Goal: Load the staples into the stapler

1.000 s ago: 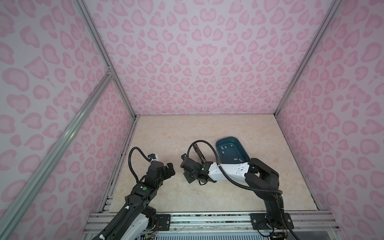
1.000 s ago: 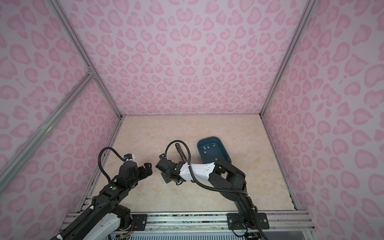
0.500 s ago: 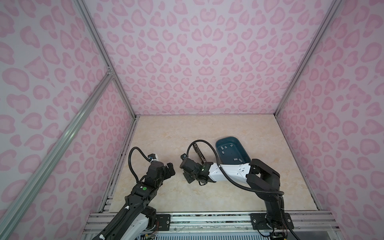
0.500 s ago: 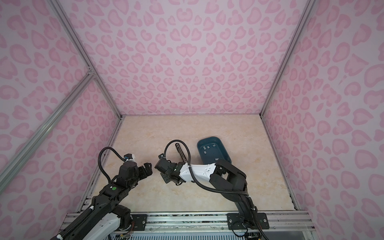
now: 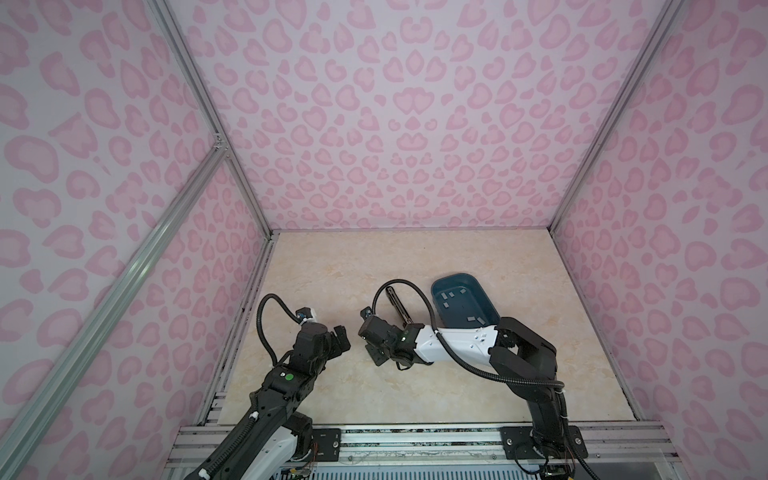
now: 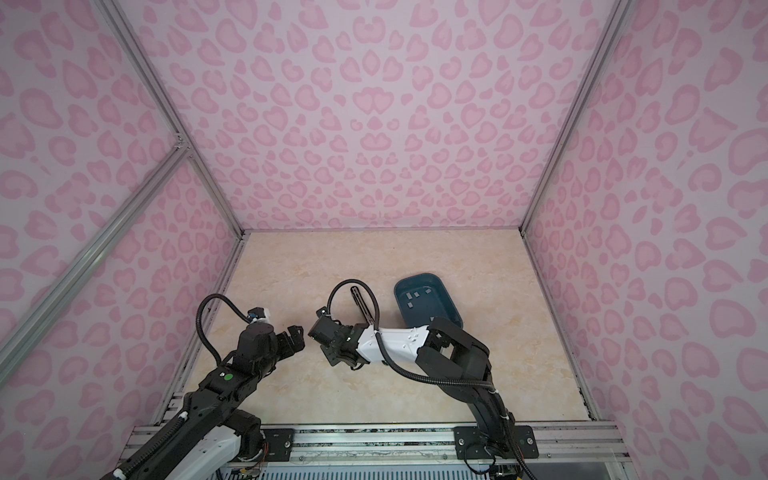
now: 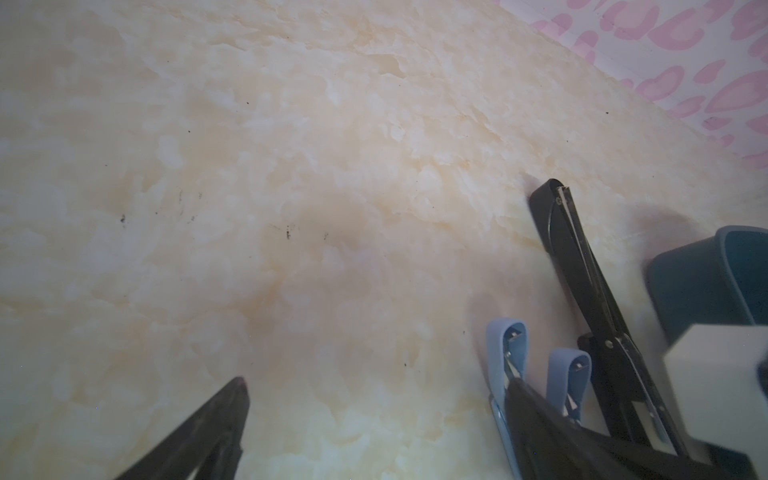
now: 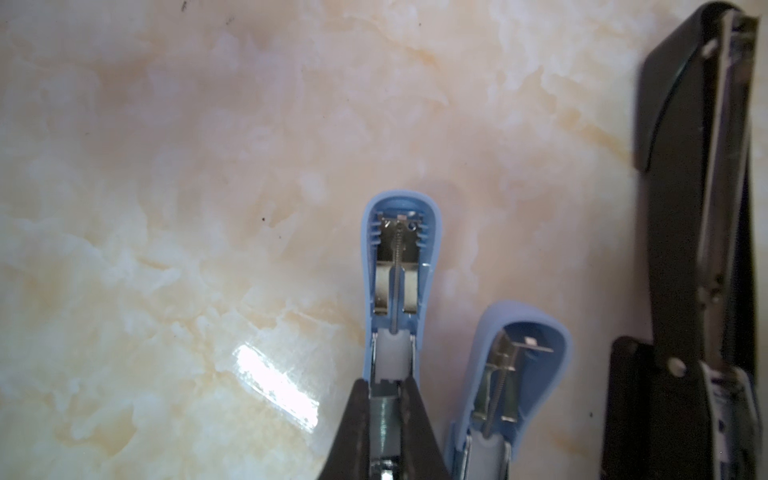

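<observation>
1. We are looking at a cream marble tabletop [image 5: 353, 266] walled in by pink-patterned panels [image 5: 395, 124]. A black stapler [image 5: 398, 306] is lying on it opened out flat, near the teal bin [image 5: 465, 306].
2. In the right wrist view two small light-blue staplers are lying opened side by side. The blue stapler [image 8: 399, 257] is under the fingers and a second blue stapler [image 8: 519, 361] is just beside it. The black stapler is lying beyond that one, with a gap between them.
3. In both top views the right arm's wrist is hiding the two blue ones. In the left wrist view one dark finger [image 7: 540, 428] of the left arm's tool is crossing in front of them.
4. The teal bin is standing on the tabletop just behind the right forearm, and loose staples [image 5: 451, 294] are lying scattered flat on its floor, several near the far end and a couple near the near wall.
5. The right arm is reaching across the middle with the right gripper [image 8: 384, 384] pointing down. Its fingers are drawn together on a grey ribbed staple strip [image 8: 384, 419] that is sitting in the blue stapler's channel.
6. The left arm is hanging low at the left. The left gripper [image 5: 341, 337] is spread wide with nothing in it, facing the right gripper and apart from it.
</observation>
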